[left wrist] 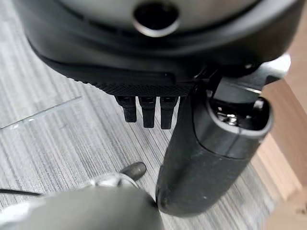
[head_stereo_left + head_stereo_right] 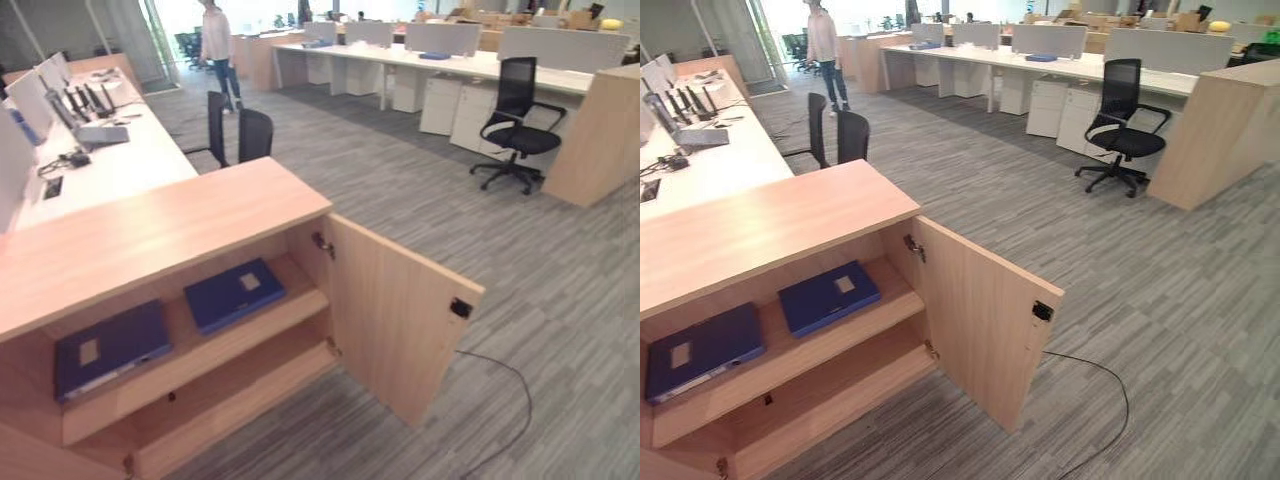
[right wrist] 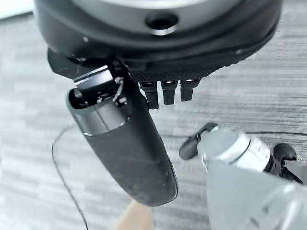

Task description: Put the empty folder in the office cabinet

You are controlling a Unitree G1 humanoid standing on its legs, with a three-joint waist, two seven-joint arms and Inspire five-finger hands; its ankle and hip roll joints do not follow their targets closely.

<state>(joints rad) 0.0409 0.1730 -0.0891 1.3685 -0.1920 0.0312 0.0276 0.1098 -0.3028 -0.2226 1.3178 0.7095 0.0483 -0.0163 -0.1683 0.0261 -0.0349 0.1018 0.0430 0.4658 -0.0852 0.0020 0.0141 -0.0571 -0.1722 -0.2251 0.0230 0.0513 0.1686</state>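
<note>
Two blue folders (image 2: 233, 292) lie on the shelf of the open cabinet (image 2: 150, 235); left hand (image 1: 144, 111) and right hand (image 3: 165, 91) hang relaxed, fingers straight, holding nothing.

No print can be read; the pale labels on the 2 blue folders (image 2: 233, 293) (image 2: 110, 348) show no legible writing.

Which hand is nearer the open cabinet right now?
Left, probably. The left hand hangs over carpet with the cabinet wood close beside it; the right hand hangs over carpet farther out.
</note>
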